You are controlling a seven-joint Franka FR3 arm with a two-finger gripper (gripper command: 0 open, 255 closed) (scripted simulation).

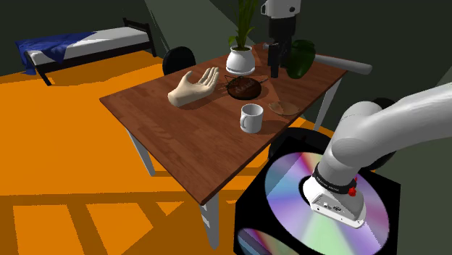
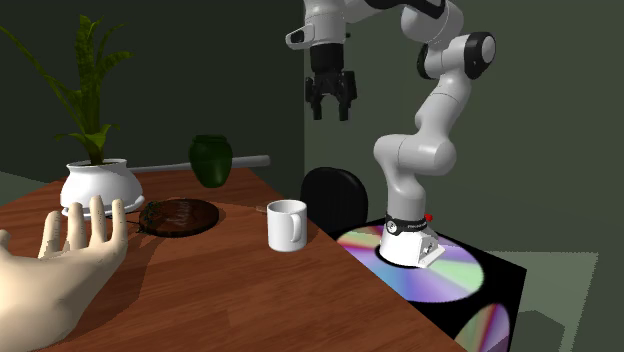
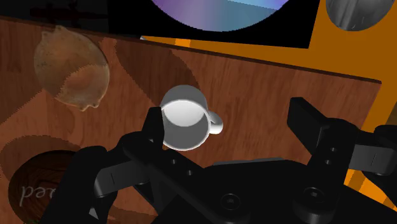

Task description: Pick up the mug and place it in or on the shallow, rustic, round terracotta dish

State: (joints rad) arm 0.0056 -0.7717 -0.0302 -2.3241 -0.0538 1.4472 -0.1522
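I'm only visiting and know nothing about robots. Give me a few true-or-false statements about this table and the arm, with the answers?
1. The white mug stands upright on the wooden table. True.
2. The fingers are closed around the mug. False: they are open, up in the air above the table, holding nothing.
3. The mug sits in the tan round dish. False: it stands on bare wood, apart from the dish.
4. A model hand lies on the table. True.

Mug (image 1: 251, 118) on table (image 1: 181, 138), near dish (image 1: 284, 109); hand model (image 1: 194, 87) at shoulder view's left.
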